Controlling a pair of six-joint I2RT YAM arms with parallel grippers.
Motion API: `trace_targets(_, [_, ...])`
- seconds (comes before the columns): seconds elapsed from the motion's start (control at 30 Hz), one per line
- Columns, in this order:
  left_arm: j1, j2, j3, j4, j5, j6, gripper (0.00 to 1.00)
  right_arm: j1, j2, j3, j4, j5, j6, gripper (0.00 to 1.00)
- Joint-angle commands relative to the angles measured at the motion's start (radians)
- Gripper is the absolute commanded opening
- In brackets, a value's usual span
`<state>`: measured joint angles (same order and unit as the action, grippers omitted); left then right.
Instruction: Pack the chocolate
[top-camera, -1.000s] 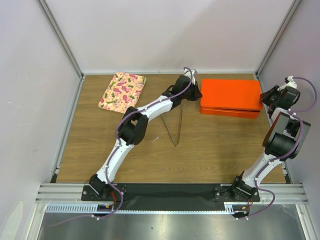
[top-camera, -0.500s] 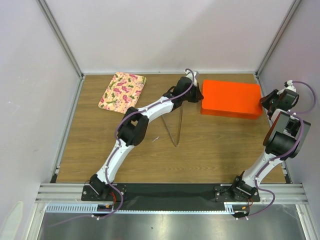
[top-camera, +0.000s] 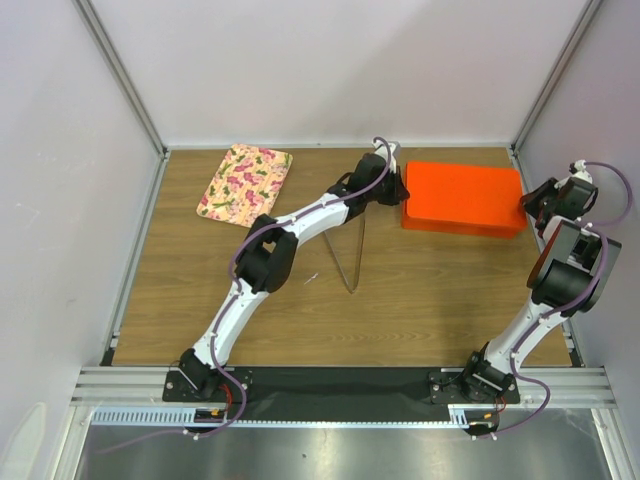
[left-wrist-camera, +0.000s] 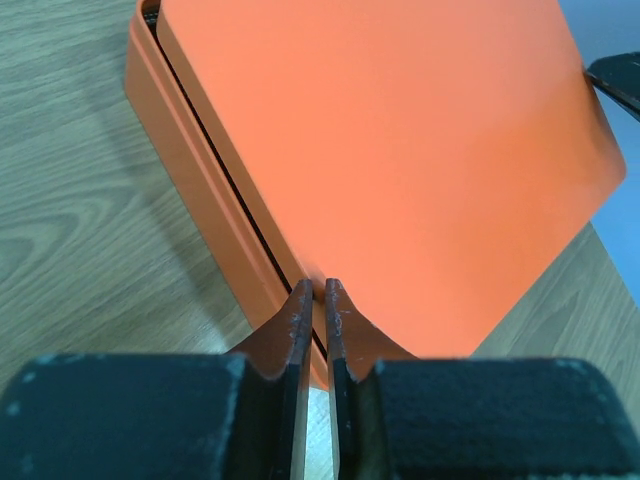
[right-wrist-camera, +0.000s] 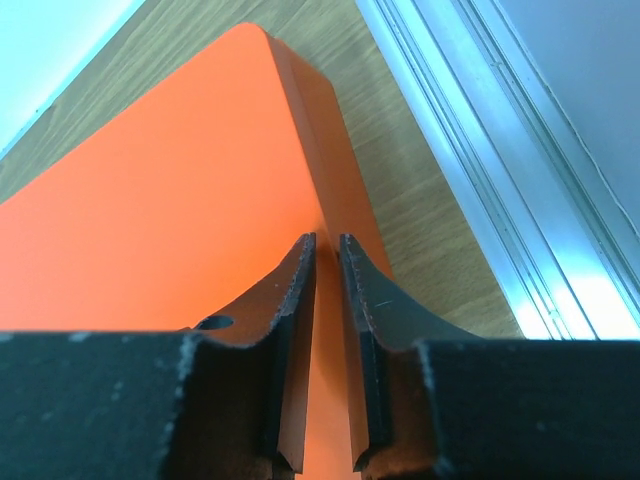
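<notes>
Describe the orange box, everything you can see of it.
The orange box is flat, rectangular and round-cornered, smooth and matte. Its lid is down on the base, a thin dark seam along the side. It lies flat on the wooden table, far right. The left gripper, fingers shut, meets its left end at the seam; the right gripper is at its right edge.
</notes>
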<state>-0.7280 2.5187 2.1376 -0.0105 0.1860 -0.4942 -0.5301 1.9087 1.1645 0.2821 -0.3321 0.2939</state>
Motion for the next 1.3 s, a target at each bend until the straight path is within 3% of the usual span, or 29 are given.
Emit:
trace_targets(0.0, [-0.051, -0.047, 0.07, 0.075, 0.05, 0.008, 0.12, 0.021, 0.016, 0.043, 0.003, -0.113, 0.031, 0.21])
trace_targets(0.23, [-0.051, -0.047, 0.062, 0.069, 0.029, 0.019, 0.11, 0.022, 0.055, 0.067, 0.015, -0.14, 0.047, 0.27])
trace_targets(0.9, [-0.036, -0.024, 0.099, 0.055, 0.001, 0.008, 0.12, 0.059, 0.07, 0.092, 0.069, -0.171, 0.067, 0.28])
trace_targets(1.27, [-0.034, -0.038, 0.041, 0.072, 0.02, 0.013, 0.11, 0.065, 0.089, 0.103, 0.04, -0.157, 0.045, 0.27])
